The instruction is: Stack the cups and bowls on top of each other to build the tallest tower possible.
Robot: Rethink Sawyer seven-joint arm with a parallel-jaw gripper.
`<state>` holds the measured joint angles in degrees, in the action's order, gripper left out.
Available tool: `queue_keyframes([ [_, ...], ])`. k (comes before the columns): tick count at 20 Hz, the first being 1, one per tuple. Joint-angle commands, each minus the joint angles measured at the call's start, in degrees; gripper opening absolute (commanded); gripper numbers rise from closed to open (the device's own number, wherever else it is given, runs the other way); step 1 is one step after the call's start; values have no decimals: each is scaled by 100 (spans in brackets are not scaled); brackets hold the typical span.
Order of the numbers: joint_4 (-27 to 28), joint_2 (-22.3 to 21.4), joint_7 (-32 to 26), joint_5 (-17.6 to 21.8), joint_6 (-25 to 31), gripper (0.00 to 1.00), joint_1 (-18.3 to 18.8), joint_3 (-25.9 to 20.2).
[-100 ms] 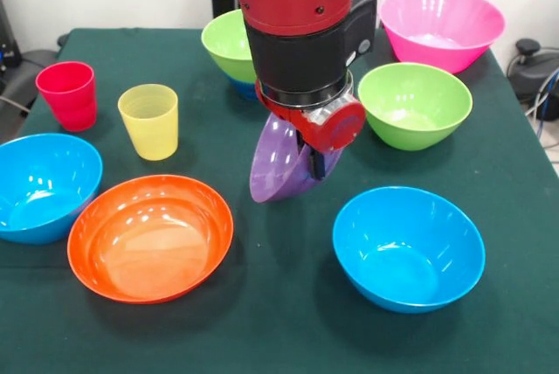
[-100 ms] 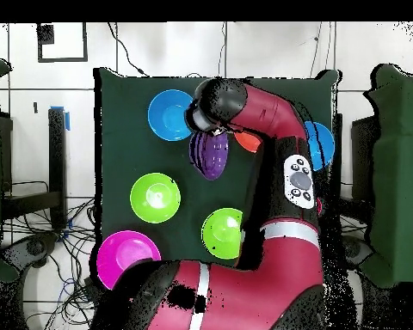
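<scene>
Your green-clothed counter [image 1: 262, 322] carries the big glossy pink bowl [image 1: 441, 26] at its far corner and an orange plastic bowl [image 1: 150, 236] near the front. Your pincer [image 1: 310, 162] is clenched on the purple plastic bowl [image 1: 278, 164], holding it tilted on edge between them, above the cloth.

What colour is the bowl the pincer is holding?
Purple bowl, tilted on edge; clearest in the front view.

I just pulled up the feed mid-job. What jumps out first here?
The gripper holds the purple bowl tipped on edge above the table's middle, between the orange bowl and a light blue bowl. Behind the arm, a lime green bowl sits nested on something dark blue.
</scene>
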<state>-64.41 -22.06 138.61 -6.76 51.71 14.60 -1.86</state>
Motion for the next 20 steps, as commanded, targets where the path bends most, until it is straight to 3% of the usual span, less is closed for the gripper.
queue_keyframes([
  [1,-457,-203,-1766,563,448,0,169,-765],
  [20,-155,-235,-1860,1216,1079,0,294,-910],
])
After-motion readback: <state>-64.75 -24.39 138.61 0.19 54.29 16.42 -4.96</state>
